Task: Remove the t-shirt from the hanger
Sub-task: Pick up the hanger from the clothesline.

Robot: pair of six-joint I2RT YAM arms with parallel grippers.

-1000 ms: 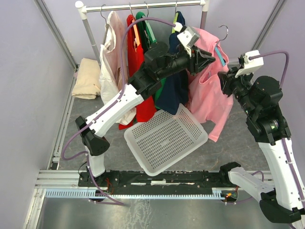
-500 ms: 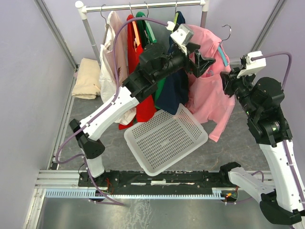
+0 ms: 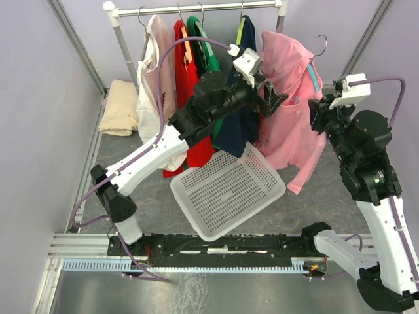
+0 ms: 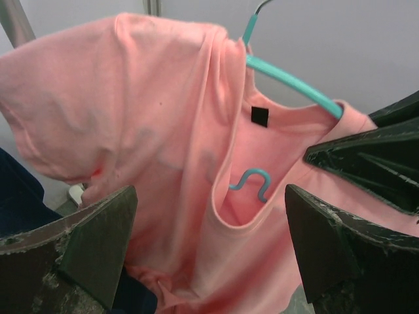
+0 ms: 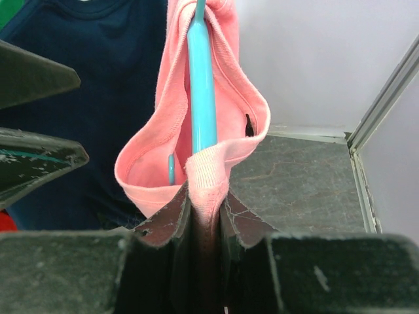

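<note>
- The pink t-shirt hangs in the upper right of the overhead view, draped over a teal hanger. The hanger's hook sits to the right of the clothes rail and appears to rest on nothing.
- The right gripper is clenched on the ribbed collar at the bottom centre of its wrist view, with the teal bar running down into the same fold. Whether the bar itself is pinched along with the cloth cannot be told.
- The left gripper is spread wide and holds nothing. Its fingers frame the neckline and the small black label from the lower corners of the frame, apart from the fabric.
- The step in hand looks like the approach for the strip: one arm anchors the hanger end while the other lines up on the shoulder at upper left.
- The next move calls for the open fingers to advance and close on cloth alone, clear of the teal arm, then draw the shoulder off the end of that arm.
- If the collar is trapped against the bar, the shirt may bind rather than slide, so the anchoring grip may need shifting.
- A white basket waits at lower centre, below a navy garment.
</note>
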